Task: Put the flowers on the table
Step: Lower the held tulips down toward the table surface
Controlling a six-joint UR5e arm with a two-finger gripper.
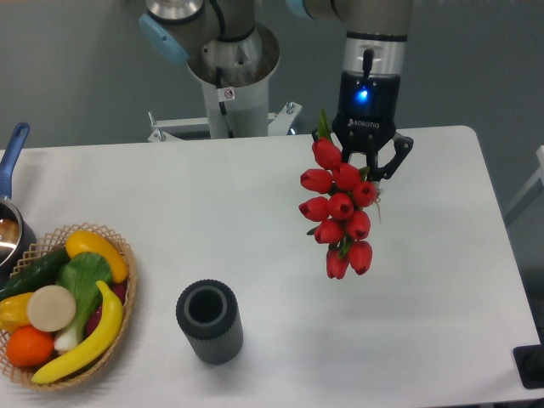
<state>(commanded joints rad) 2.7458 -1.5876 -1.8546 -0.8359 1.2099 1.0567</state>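
Arm: UR5e, wrist section descending vertically from the top of the view near the far edge of the bench, blue indicator lit on the black wrist body. Gripper: two black fingers pointing down toward the bench, closed around the upper end of the flowers. Flowers: bunch of red tulips, heads clustered and hanging below the gripper, a green leaf tip showing beside the wrist; the bunch sits over the right half of the bench toward the far edge, whether the lowest heads touch the surface cannot be told. Bench: white, rounded corners. Cylinder: dark grey, ribbed, hollow, open top up, standing near the front edge left of centre, well apart from the flowers. Basket: wicker, at the front left corner, holding a banana, an orange, a cucumber and other fruit and vegetables. Saucepan: blue handle, at the left edge, partly cropped.
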